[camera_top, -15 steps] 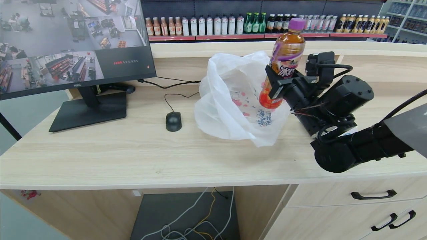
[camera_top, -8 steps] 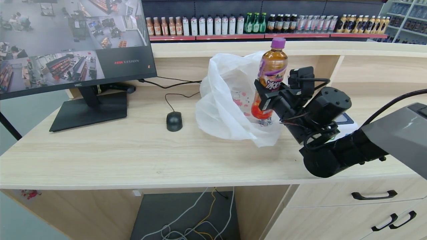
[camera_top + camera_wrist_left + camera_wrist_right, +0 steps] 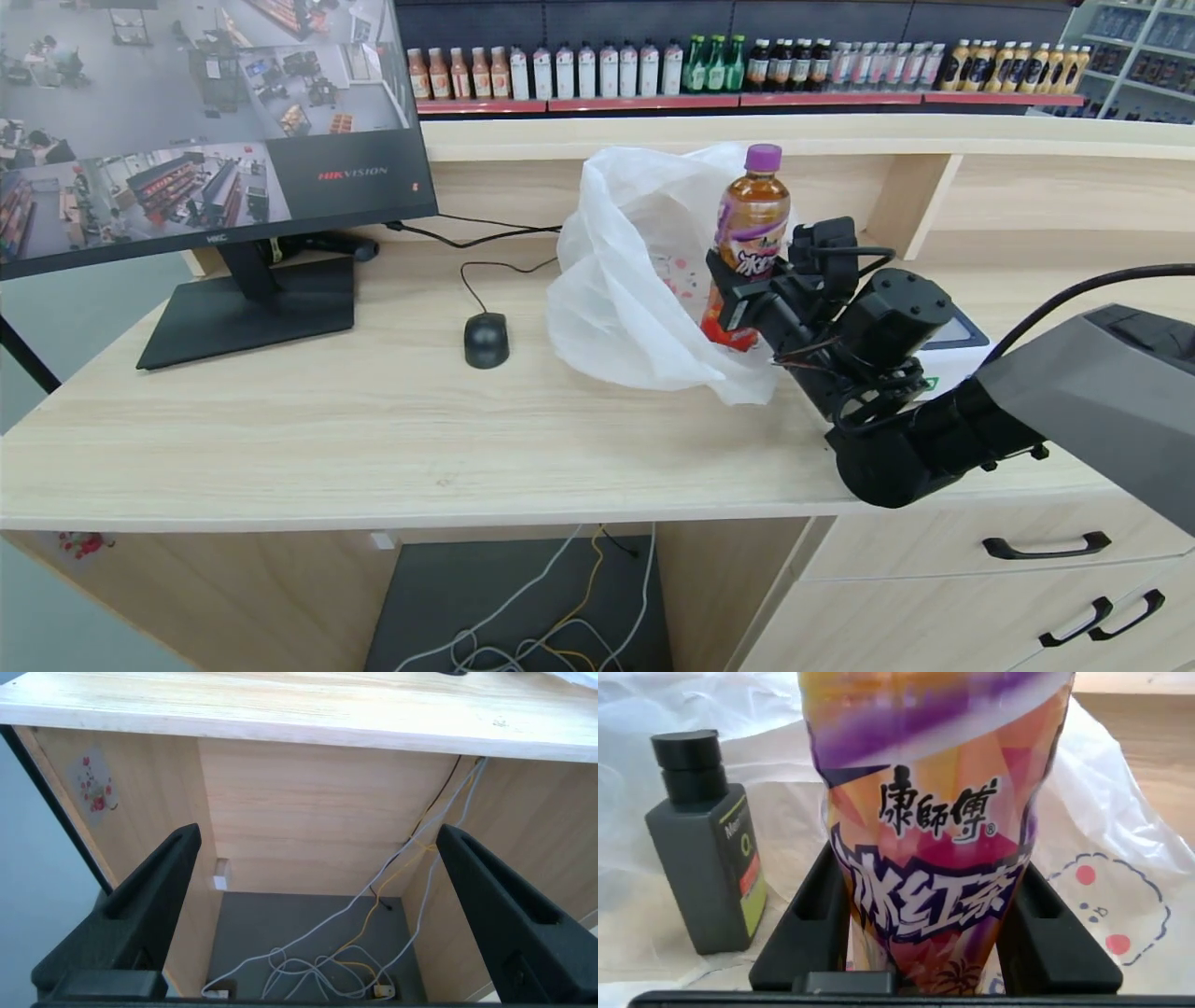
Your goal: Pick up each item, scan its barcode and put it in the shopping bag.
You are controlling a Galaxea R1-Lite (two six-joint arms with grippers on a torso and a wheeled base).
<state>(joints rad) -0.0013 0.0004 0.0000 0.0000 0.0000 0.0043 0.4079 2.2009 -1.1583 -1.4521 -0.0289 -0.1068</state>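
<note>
My right gripper (image 3: 739, 291) is shut on an upright iced tea bottle (image 3: 747, 245) with a purple cap, an orange and purple label. It holds the bottle at the open mouth of the white plastic shopping bag (image 3: 630, 280) on the counter. Up close, the iced tea bottle (image 3: 934, 831) sits between the two black fingers (image 3: 808, 924), with the shopping bag (image 3: 1102, 859) behind it. A dark grey bottle (image 3: 708, 845) with a black cap stands inside the bag. My left gripper (image 3: 313, 905) is open below the counter edge, facing the space under the desk.
A monitor (image 3: 201, 121) stands at the back left with a black mouse (image 3: 486, 339) and its cable beside the bag. A flat device (image 3: 952, 334) lies behind my right arm. Drawers (image 3: 1046, 546) sit below the counter. Loose cables (image 3: 355, 952) lie under the desk.
My right gripper has carried the iced tea bottle down and leftward, from above the bag's right side into its mouth.
</note>
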